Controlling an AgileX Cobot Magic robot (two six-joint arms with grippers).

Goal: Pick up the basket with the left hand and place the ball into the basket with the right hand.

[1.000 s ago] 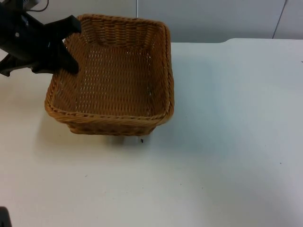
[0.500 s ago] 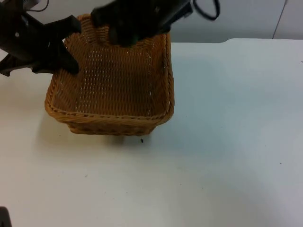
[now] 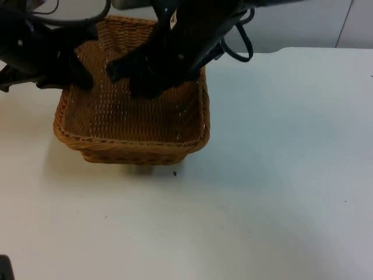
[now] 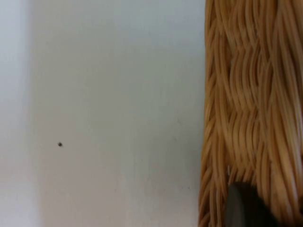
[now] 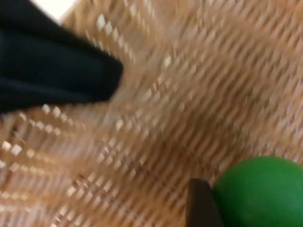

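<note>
- Left gripper (image 3: 78, 55) clamped on basket (image 3: 134, 143) rim at 10 o'clock.
- Right gripper (image 3: 137, 79) reaches over basket, apparently gripping green ball (image 5: 262, 194).

No readable text, labels or numbers.

A small white tag (image 3: 173, 19) sits on the right arm in the top view, but any marks on it are too small to read; the wicker basket (image 3: 116, 146), the green ball (image 5: 262, 194) and the desk (image 3: 280, 175) carry no writing, brand or sign.
</note>
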